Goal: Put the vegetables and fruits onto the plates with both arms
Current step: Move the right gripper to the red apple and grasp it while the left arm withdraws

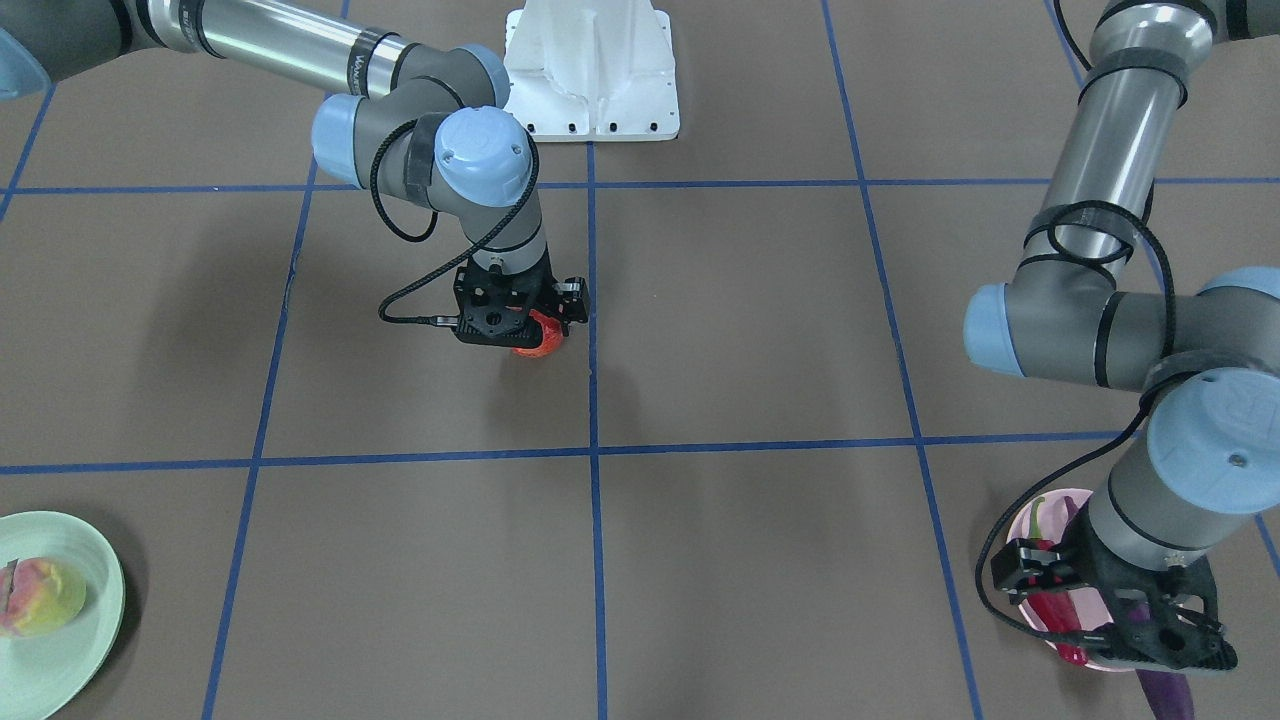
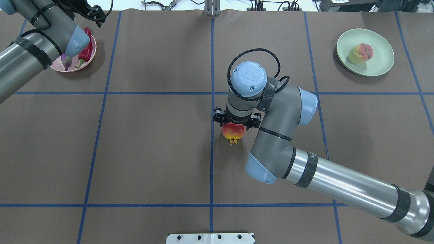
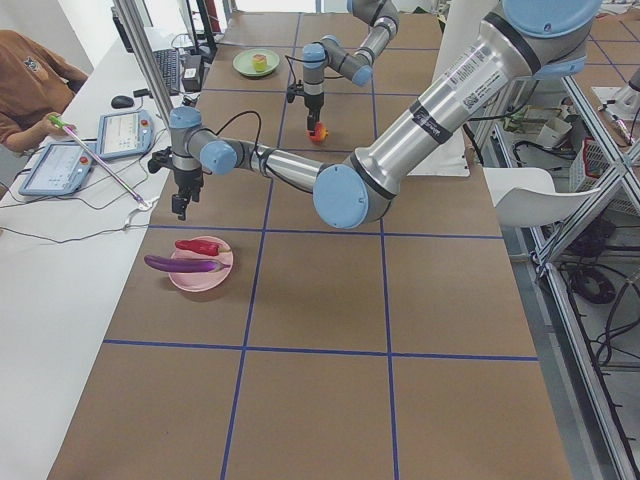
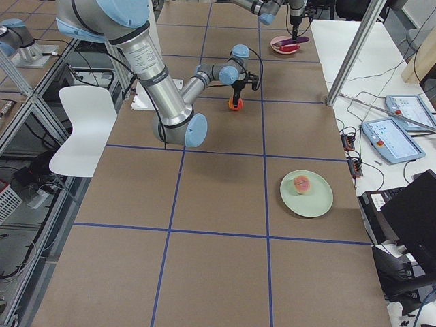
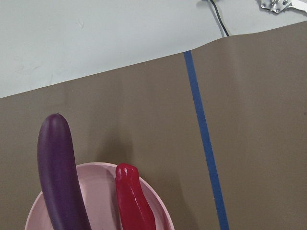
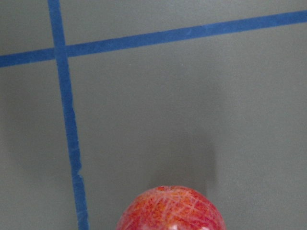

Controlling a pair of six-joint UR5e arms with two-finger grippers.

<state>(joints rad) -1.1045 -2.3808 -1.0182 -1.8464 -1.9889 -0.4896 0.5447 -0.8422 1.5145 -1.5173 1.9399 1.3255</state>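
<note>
The red-orange fruit (image 2: 233,133) (image 6: 170,208) sits mid-table beside the centre tape line. My right gripper (image 2: 235,124) (image 1: 525,330) is lowered straight over it, its fingers open, though I cannot tell whether they are starting to close. On the pink plate (image 3: 205,283) (image 5: 103,196) at the far left corner lie the purple eggplant (image 5: 60,172) and the red chili (image 5: 134,201) side by side. Above that plate hangs my left gripper (image 3: 181,206) (image 1: 1130,615), fingers apart and holding nothing. The peach (image 2: 360,53) rests on the green plate (image 2: 379,64) at the far right.
Blue tape divides the brown table into squares. The white base block (image 1: 590,70) stands at the robot's edge. A seated person (image 3: 30,80) and two tablets (image 3: 125,130) are at a side bench past the far edge. A white chair (image 4: 78,126) stands behind the robot.
</note>
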